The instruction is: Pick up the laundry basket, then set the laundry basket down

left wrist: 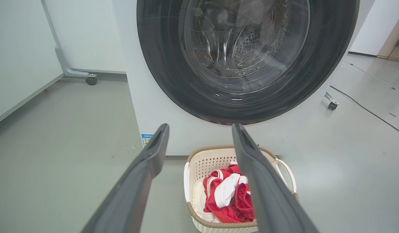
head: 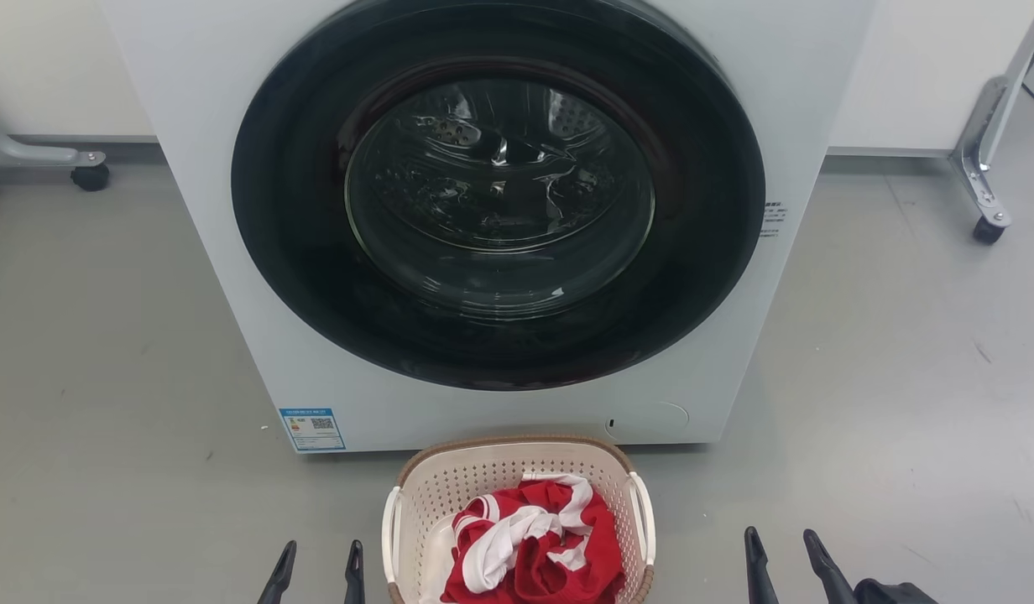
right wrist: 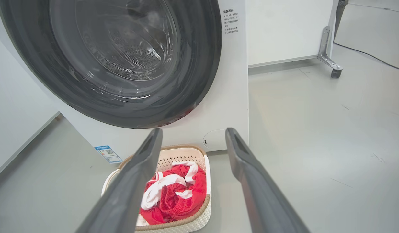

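While left gripper [head: 321, 549] and right gripper [head: 780, 537] gape empty — laundry basket [head: 483, 474]: perforated cream plastic | woven-look rim

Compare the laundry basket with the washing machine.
The laundry basket is far smaller than the washing machine. The laundry basket is open-topped, holding red and white clothes; the washing machine's door is shut. The basket is perforated cream; the machine smooth white. Both stand on the floor.

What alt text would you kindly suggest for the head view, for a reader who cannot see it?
A cream basket of red and white laundry sits on a grey floor before a white washer with a round dark door. The left gripper and right gripper flank the basket, jaws open, holding nothing.
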Controlling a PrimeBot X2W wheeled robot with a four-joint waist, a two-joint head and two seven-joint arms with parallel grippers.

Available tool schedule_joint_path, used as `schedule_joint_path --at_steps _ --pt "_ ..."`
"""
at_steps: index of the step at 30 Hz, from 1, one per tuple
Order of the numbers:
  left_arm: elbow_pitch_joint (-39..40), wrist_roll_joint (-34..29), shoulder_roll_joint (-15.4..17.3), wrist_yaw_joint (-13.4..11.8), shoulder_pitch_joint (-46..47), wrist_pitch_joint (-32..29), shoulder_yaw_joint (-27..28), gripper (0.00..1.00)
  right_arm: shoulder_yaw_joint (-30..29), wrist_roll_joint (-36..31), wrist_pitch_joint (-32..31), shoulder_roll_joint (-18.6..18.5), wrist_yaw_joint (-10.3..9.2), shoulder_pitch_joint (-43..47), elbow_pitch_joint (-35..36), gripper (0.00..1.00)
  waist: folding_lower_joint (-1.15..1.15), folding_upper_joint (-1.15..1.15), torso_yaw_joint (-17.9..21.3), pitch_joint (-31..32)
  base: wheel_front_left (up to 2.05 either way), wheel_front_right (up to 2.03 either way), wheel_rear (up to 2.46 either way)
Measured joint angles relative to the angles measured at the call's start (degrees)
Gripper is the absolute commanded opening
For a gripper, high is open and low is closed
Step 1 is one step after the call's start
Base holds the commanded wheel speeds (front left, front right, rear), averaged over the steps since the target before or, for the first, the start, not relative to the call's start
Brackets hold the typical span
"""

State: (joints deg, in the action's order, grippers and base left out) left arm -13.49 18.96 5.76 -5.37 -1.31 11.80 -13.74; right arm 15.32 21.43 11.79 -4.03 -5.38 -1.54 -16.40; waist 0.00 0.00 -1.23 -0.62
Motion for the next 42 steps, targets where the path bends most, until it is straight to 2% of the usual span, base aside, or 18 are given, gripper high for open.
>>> schedule_joint_path --at_steps 11,42 --pt "0.2 -8.8 -0.1 -1.6 -0.7 2.5 -1.4 1.0 2.2 -9.1 2.5 0.1 -1.69 0.4 0.8 1.0 0.0 0.0 -0.2 -0.3 0.0 0.0 0.0" --pt "-0.4 -8.0 -1.3 -1.1 -1.6 2.5 0.7 1.0 0.9 -9.4 2.5 0.8 -1.15 2.1 0.3 1.0 0.0 0.0 -0.1 -0.4 0.0 0.0 0.0"
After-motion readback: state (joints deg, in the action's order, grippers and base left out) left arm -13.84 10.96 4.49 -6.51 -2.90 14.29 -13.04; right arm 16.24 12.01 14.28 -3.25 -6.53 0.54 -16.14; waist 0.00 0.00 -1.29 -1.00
